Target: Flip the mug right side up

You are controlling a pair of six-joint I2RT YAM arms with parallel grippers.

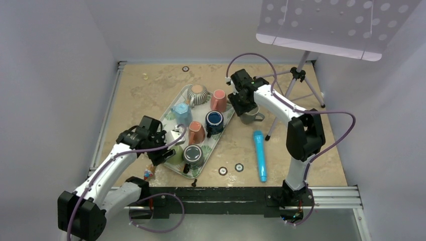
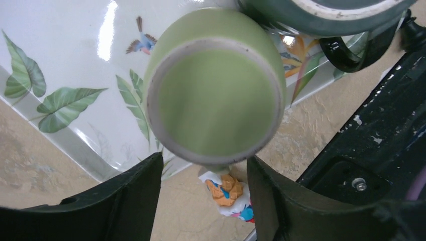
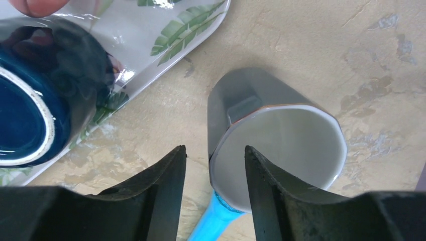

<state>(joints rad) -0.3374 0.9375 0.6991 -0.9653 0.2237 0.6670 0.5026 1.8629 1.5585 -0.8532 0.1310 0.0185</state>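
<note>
My right gripper [image 3: 214,150] sits part-open astride the rim of the upright grey mug [image 3: 281,150]; my left gripper [image 2: 204,160] gapes, empty, by the upturned green mug [image 2: 216,95]

A light-blue tube [image 1: 260,155] lies on the tan surface [image 1: 145,95]. A tripod [image 1: 300,74] stands far right. A small toy [image 2: 225,187] lies beside the leaf-print tray [image 2: 75,60].

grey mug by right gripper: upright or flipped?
Upright: the grey mug stands on the table, open mouth and pale inside facing up.
</note>
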